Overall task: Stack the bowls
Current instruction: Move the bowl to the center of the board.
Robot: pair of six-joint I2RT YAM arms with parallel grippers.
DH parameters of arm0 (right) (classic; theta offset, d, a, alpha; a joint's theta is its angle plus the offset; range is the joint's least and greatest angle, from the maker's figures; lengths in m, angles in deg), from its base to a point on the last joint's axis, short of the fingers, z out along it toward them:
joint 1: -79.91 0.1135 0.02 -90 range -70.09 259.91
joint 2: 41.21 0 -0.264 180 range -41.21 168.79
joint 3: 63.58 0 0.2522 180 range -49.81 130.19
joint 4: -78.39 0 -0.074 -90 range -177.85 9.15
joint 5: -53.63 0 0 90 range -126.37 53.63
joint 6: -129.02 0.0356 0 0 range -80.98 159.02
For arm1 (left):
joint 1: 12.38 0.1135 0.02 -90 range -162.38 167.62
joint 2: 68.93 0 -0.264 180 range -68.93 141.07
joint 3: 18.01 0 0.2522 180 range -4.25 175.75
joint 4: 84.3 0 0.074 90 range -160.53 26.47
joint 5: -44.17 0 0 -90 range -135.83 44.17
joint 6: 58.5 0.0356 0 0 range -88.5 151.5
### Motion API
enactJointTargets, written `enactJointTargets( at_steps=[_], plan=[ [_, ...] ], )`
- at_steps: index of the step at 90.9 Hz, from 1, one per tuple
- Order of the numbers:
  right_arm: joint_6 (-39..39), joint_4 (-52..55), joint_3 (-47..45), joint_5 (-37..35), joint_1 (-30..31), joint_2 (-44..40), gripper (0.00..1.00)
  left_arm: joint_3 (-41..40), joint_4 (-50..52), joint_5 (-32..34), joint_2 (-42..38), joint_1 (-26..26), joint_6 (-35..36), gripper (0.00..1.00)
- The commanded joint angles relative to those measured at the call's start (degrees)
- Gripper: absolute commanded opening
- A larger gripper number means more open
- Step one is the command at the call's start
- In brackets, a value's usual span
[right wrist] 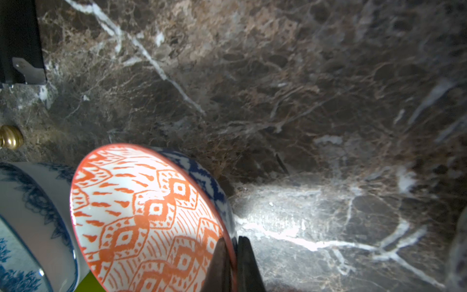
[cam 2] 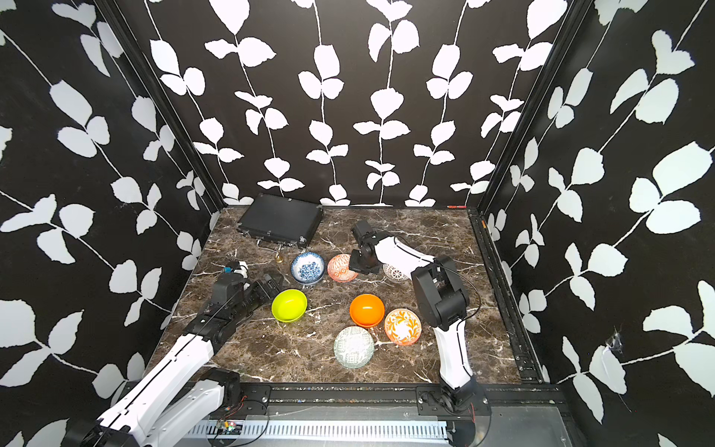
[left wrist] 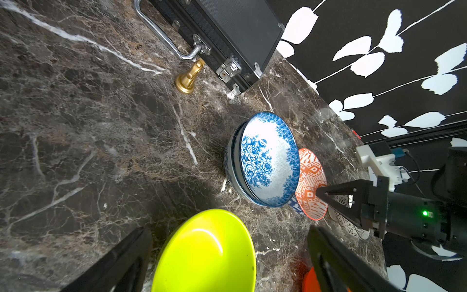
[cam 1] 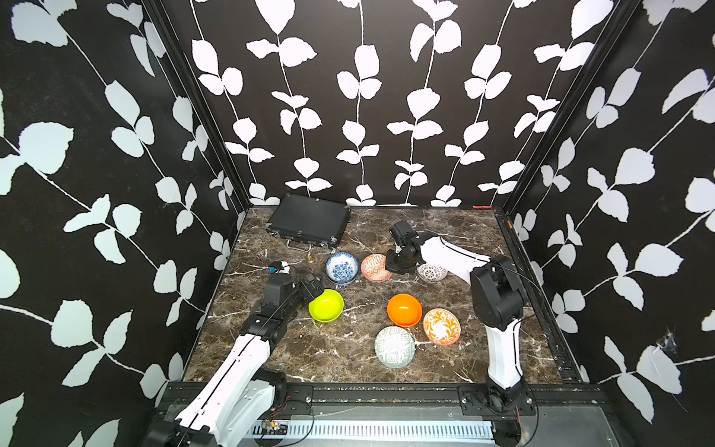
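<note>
Right fingers pinching rim, orange-white bowl (mouth up)

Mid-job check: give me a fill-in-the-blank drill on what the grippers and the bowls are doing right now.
The right gripper is shut on the rim of the bowl whose inside is white and ____.
The left gripper is ____, with nothing between its fingers.
The blue floral stack holds ____ bowls.
Near the black case is a ____ chess piece.
Missing words: orange; open; two; gold.
</note>
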Motion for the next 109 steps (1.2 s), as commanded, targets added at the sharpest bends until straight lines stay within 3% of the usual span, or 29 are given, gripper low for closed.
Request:
enactJointTargets(
  at_steps=[1,28,109],
  plan=[
    [0.87,0.23,0.89,0.16,0.67,1.48,0.01,-0.62,-1.27,0.01,-1.20,0.35,0.46,0.99],
    [0.60,1.08,1.02,-0.27,0.76,1.32,0.07,-0.72,-1.18,0.01,-1.30,0.48,0.33,0.99],
    [2.29,0.13,-3.78,0.06,1.46,-3.28,0.08,-0.88,-1.18,0.01,-1.55,0.55,0.19,0.99]
  ],
)
